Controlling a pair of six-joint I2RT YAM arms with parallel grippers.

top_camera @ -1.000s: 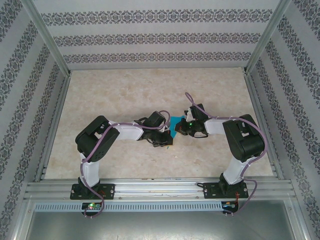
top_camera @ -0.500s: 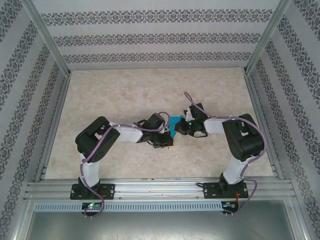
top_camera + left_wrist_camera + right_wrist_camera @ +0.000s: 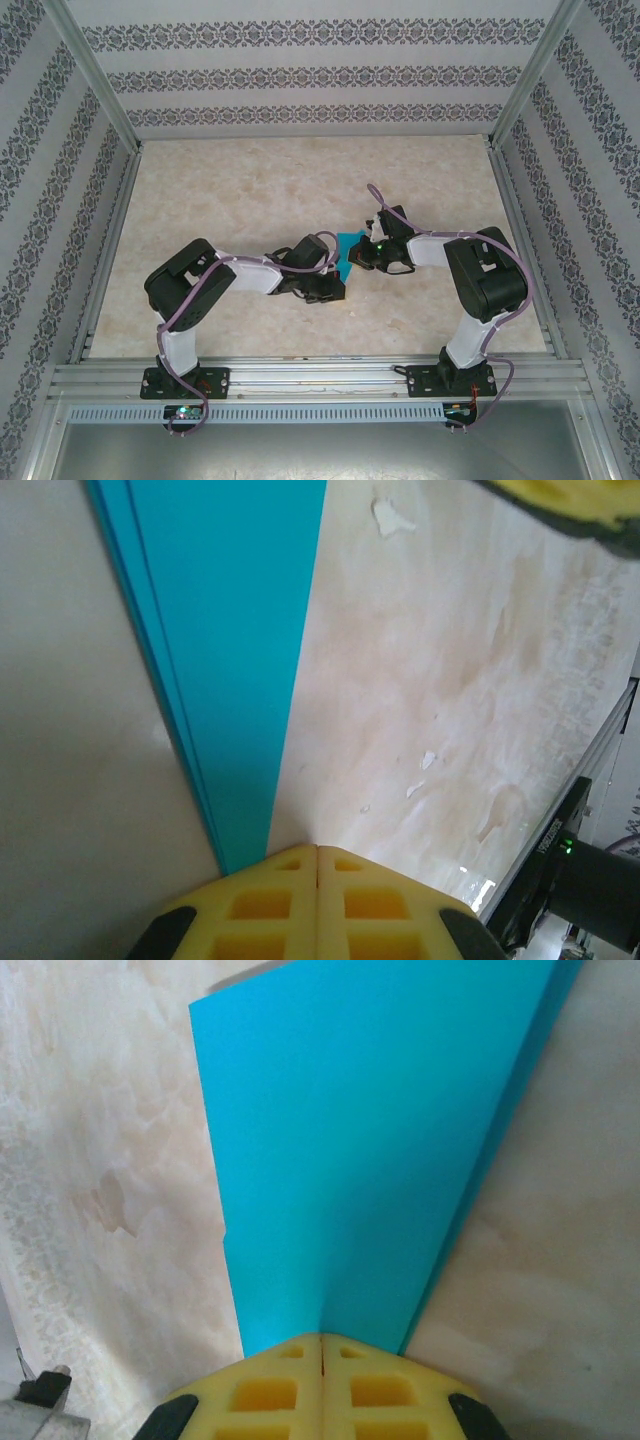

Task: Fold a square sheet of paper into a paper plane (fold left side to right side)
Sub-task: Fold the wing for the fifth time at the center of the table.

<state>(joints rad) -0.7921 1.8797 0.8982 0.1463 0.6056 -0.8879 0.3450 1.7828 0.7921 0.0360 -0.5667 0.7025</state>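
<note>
Fingers (image 3: 282, 1365) of the right gripper (image 3: 320, 1340) pinch shut on the folded teal paper (image 3: 350, 1160), near the middle of the marbled table (image 3: 200, 190); just across the paper, the left gripper (image 3: 318, 852) is closed too, its tips touching the paper's narrow end, grip unclear

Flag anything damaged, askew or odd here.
Small white flakes dot the tabletop beside the folded teal paper, like chipped surface or scraps. The paper's edge has a small notch.
</note>
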